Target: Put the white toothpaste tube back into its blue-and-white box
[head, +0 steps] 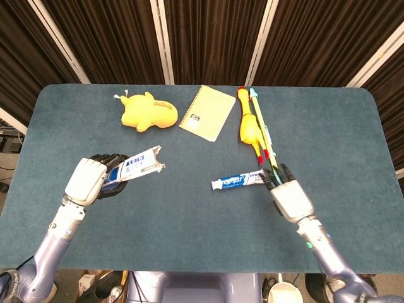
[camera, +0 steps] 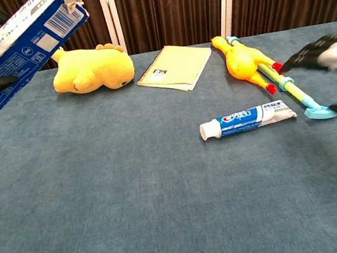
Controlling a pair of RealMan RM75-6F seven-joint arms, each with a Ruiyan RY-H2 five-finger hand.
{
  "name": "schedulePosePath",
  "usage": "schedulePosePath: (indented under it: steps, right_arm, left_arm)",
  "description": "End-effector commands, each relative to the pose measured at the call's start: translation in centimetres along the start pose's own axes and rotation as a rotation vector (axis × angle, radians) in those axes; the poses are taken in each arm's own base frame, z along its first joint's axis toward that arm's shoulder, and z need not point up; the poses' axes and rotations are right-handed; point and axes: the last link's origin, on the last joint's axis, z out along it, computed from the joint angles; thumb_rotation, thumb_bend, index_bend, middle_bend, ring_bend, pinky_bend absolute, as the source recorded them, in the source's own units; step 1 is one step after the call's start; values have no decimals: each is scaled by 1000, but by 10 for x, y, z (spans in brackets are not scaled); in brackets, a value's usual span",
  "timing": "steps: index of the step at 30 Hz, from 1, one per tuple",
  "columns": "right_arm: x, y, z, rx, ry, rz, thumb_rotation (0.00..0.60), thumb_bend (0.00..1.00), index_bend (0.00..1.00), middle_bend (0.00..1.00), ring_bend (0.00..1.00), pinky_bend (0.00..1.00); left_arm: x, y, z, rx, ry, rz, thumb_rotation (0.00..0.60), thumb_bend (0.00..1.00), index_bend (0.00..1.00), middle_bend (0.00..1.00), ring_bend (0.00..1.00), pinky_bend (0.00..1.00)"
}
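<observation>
Blue table (head: 189, 221) – w/ tube (head: 239, 182), notebook (head: 207, 113), plush (head: 149, 112), rubber chicken (head: 247, 126).

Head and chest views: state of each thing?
box: held up off the table, end flap open
left hand: grips the box
toothpaste tube: lying flat, cap on, not held
right hand: fingers spread beside the tube's flat end, holds nothing
notebook: closed

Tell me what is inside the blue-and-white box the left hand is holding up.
The box, gripped by the left hand, shows torn flaps at its open end; its interior is hidden. The toothpaste tube lies on the table.
</observation>
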Motion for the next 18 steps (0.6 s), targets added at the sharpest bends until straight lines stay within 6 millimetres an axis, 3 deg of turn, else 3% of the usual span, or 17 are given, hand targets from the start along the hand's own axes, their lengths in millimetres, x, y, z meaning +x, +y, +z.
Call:
schedulePosePath:
  steps: [1, 18]
  right_arm:
    - [-11, -15, 18, 21, -35, 2, 600, 422, 105, 110, 29, 0]
    - [-14, -38, 77, 28, -55, -49, 600, 422, 121, 108, 5, 0]
  left_arm:
    - [-1, -2, 0, 6, -2, -2, 600, 390, 357, 520, 486, 537]
    - [-5, -8, 2, 30, -7, -11, 600, 390, 357, 520, 486, 537]
